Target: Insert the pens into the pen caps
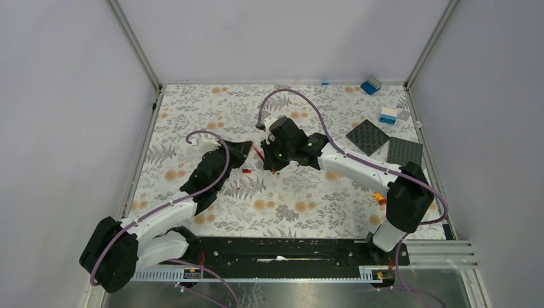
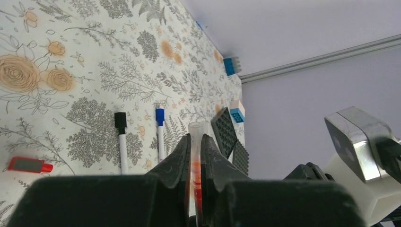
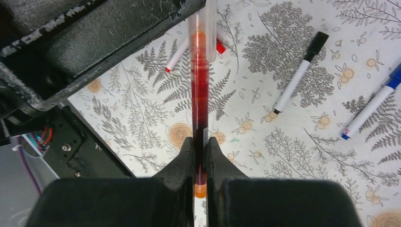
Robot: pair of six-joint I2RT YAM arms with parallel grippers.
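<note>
The right pincer is pressed together on the lower end of one thin, clear-barrelled red-ink pen. The pen runs straight up the middle of the right wrist view. Its upper, wider clear end passes under the left pincer, whose fingers are likewise closed tight on it. So this single pen is pinched by both pincers and held off the table. In the overhead view it lies near the centre of the frame.

Three more pens lie loose on the cloth:
- a white pen with a black end, right of centre in the right wrist view
- a white pen with a blue end, at the right edge of that view, near the black-ended one but apart from it
- a white pen with a red tip, in the upper middle

One short red cap lies by itself at the lower left of the left wrist view.

In the upper right of the overhead view there are two toy bricks, one blue and one white-and-blue. Below them are two flat dark grey studded plates, lying side by side.

The table wears a pale floral cloth printed with grey ferns and orange blooms. Plain lilac-grey walls enclose it on three sides, joined by metal corner posts.
</note>
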